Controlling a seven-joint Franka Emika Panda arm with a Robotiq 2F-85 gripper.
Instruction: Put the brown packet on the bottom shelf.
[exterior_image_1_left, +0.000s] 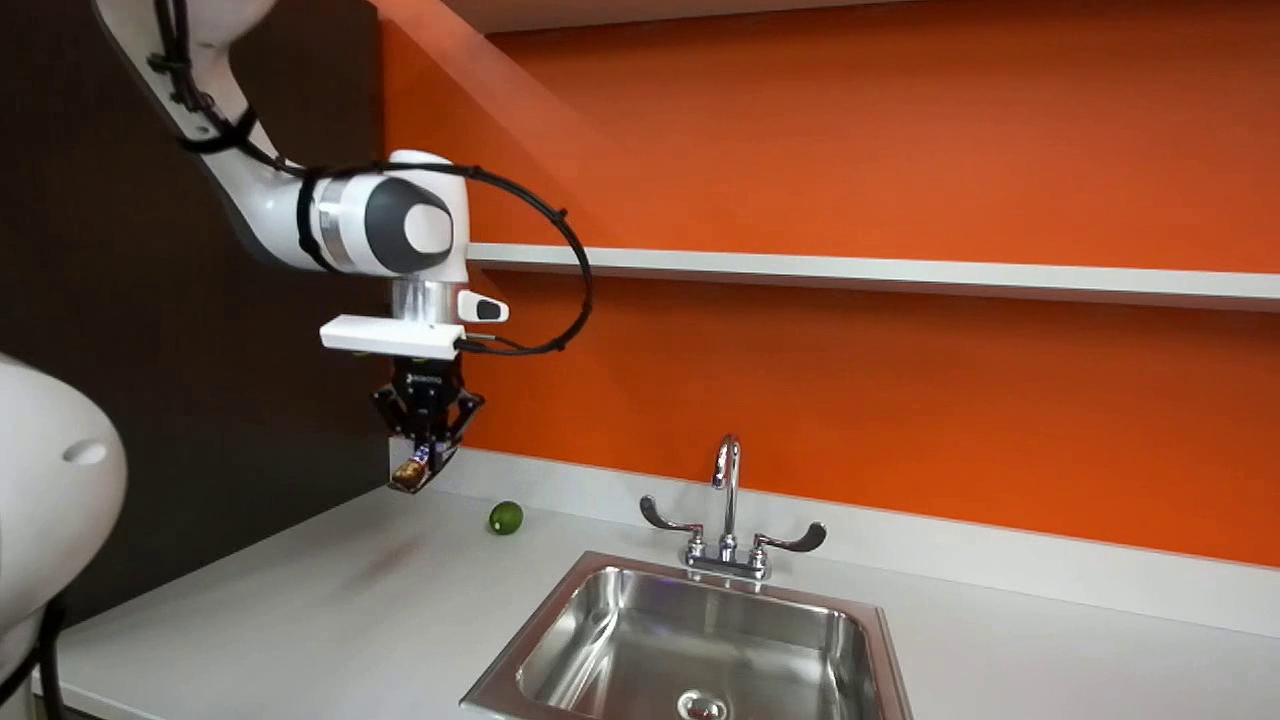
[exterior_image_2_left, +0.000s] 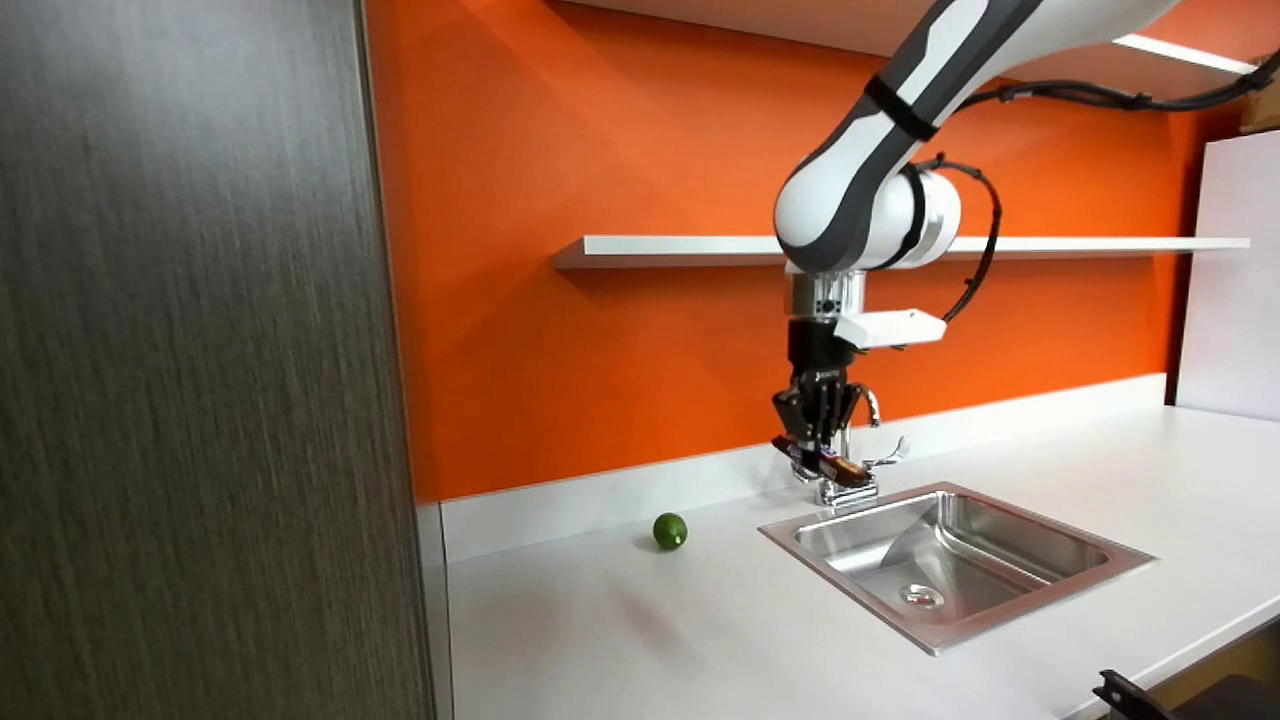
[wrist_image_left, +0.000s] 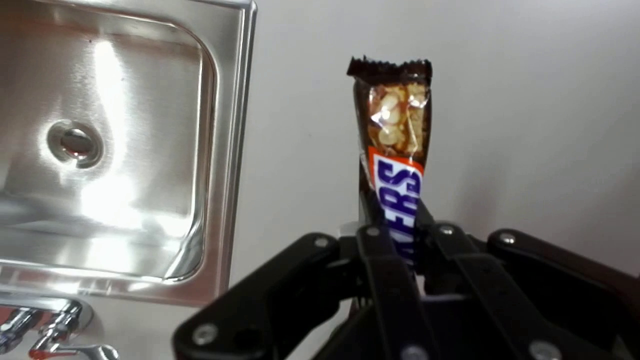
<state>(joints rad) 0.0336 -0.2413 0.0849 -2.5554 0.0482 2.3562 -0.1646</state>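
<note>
Brown packet (wrist_image_left: 397, 120) — blue lettering (wrist_image_left: 398, 192) ending "ERS" — is clasped in the end effector (wrist_image_left: 398, 217).

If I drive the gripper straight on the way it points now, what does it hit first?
Straight down, most likely the countertop beside the sink; the held Snickers bar may touch before the jaws do. Depth is hard to judge.
</note>
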